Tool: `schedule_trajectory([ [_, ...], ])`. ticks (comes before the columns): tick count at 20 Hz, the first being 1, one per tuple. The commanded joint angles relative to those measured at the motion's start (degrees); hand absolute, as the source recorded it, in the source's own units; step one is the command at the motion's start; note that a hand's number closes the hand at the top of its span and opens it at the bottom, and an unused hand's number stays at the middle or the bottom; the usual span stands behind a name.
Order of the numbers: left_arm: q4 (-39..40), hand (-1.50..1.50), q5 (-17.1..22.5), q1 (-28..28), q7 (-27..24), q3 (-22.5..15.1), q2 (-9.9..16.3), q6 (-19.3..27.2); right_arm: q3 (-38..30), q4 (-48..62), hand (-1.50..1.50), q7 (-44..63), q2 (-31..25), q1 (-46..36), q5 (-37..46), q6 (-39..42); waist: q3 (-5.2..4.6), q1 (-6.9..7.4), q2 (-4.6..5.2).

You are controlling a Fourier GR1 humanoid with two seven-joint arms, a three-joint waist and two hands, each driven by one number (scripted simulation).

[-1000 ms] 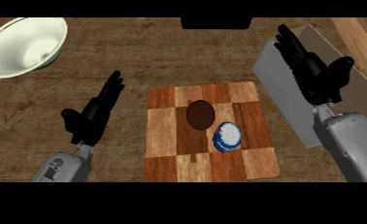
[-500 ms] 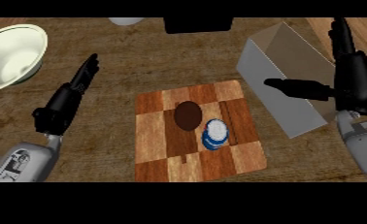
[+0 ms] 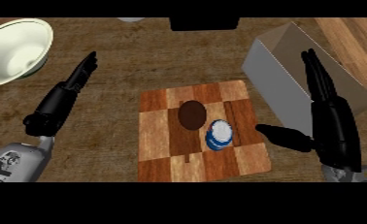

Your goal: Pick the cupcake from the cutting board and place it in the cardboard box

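Note:
A cupcake (image 3: pixel 220 135) with a blue wrapper and white top stands on the checkered wooden cutting board (image 3: pixel 204 129), right of centre. Beside it on the board is a dark brown oval (image 3: pixel 192 114). The cardboard box (image 3: pixel 298 74) stands open at the right, just past the board's far right corner. My right hand (image 3: pixel 333 120) is open at the board's right edge, fingers straight and pointing away, thumb stretched toward the cupcake without touching it. My left hand (image 3: pixel 62 97) is open, left of the board, fingers straight over the counter.
A pale bowl (image 3: pixel 22 48) sits at the far left edge. A dark block (image 3: pixel 204 23) lies at the far side of the counter, with a small pale object (image 3: pixel 131 19) to its left. The wooden countertop (image 3: pixel 143 58) surrounds the board.
The view has barely shifted, so board and box sit about where they were. My right hand has come down beside the board, thumb nearer the cupcake. The left hand stays open at the left.

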Motion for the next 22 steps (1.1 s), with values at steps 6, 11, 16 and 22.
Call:
schedule_trajectory([
  [6,-0.54,0.00,-1.25,-3.25,1.15,-1.08,-0.87,-1.18,11.26,-6.05,-1.50,26.73,3.04,-9.86,5.70,28.41,-0.19,3.44,1.12],
  [11,-0.39,0.00,-0.19,-4.37,1.68,0.16,-0.25,-3.05,15.40,-0.72,-1.50,37.48,15.02,-17.78,3.03,38.72,0.03,4.29,1.24],
  [16,-1.63,0.00,-2.55,-1.77,1.56,-2.03,-2.66,-0.48,15.81,5.86,-1.50,45.23,22.65,-22.91,2.37,44.66,0.06,4.19,0.83],
  [22,-0.30,0.00,-1.54,-2.54,1.60,-0.61,-2.04,-2.25,14.73,15.11,-1.50,47.32,30.31,-24.32,1.40,46.91,0.14,2.99,0.80],
])
